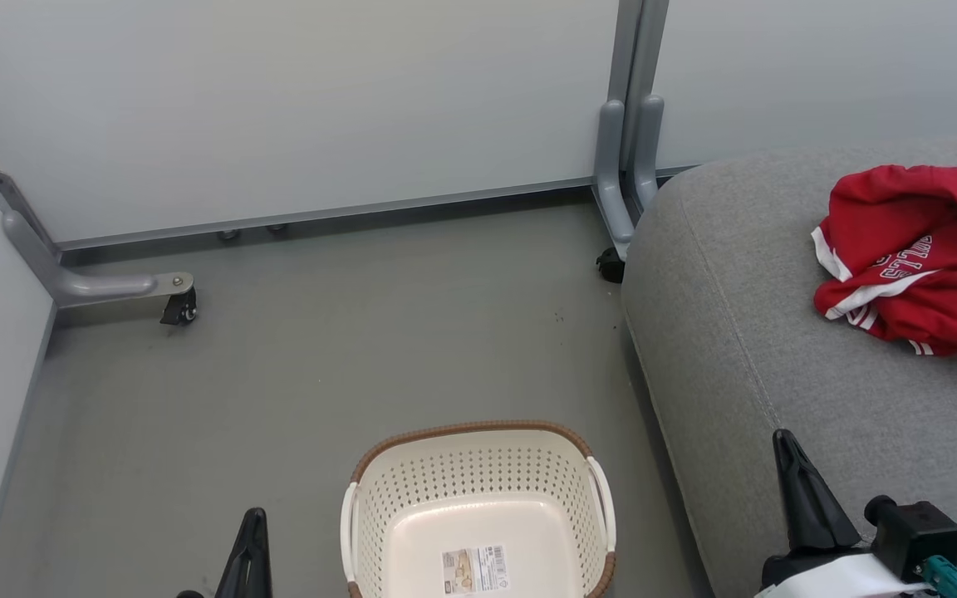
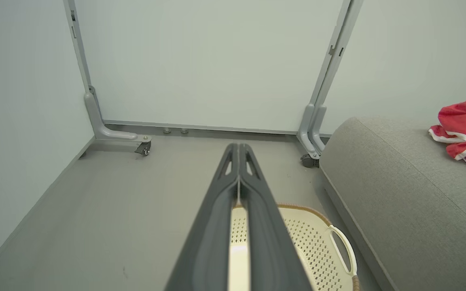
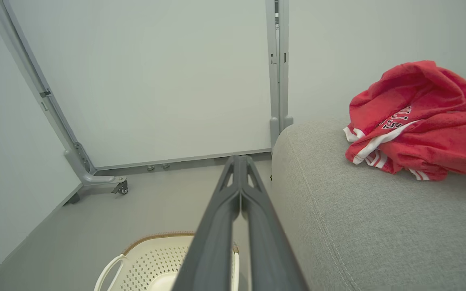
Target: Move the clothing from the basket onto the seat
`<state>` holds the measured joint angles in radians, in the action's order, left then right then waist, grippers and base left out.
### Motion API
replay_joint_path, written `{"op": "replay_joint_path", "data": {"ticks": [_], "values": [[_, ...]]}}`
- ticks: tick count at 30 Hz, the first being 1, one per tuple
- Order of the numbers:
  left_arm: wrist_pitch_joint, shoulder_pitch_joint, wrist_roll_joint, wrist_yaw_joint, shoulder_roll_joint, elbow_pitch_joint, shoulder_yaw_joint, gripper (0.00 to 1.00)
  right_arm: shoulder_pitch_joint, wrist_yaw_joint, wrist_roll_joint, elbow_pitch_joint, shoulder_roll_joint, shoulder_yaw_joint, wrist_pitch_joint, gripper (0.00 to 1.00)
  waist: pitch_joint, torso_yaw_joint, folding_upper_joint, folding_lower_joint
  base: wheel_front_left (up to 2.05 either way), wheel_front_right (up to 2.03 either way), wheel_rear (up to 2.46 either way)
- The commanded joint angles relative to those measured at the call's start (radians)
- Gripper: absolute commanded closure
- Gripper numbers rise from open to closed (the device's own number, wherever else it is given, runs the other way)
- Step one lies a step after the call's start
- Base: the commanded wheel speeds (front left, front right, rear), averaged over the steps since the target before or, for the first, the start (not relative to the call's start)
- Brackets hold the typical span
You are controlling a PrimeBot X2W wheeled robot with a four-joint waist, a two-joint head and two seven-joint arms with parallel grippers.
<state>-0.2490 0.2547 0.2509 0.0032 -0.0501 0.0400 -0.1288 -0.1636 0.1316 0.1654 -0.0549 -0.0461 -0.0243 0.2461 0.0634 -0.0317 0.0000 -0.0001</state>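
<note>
The red clothing (image 1: 915, 257) lies heaped far right on the seat (image 1: 777, 374); the basket (image 1: 478, 473) holds just its label (image 1: 474, 571). My left gripper (image 1: 254, 523) and right gripper (image 1: 784, 444) are pressed together, empty. I'd judge the job done and park both clear.

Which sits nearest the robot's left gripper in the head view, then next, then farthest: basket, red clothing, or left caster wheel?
From the left gripper:
1. The basket, just to its right.
2. The caster wheel, ahead by the left partition.
3. The clothing, far right on the seat.
</note>
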Motion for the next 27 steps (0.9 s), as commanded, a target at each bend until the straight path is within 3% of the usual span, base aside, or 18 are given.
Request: {"op": "replay_joint_path", "data": {"ticks": [1, 27], "values": [[0.007, -0.025, 0.051, -0.005, -0.008, -0.009, 0.008, 1.00, 0.021, 0.000, 0.056, 0.009, -0.008, 0.001, -0.009, 1.00, -0.001, 0.001, 0.0000, 0.0001, 0.00, 0.00, 0.00], [0.097, -0.143, 0.506, -0.051, -0.031, 0.071, 0.051, 1.00, 0.108, 0.000, 0.534, -0.056, -0.031, 0.016, -0.098, 1.00, -0.015, 0.007, 0.0000, 0.0001, 0.00, 0.00, 0.00]]}}
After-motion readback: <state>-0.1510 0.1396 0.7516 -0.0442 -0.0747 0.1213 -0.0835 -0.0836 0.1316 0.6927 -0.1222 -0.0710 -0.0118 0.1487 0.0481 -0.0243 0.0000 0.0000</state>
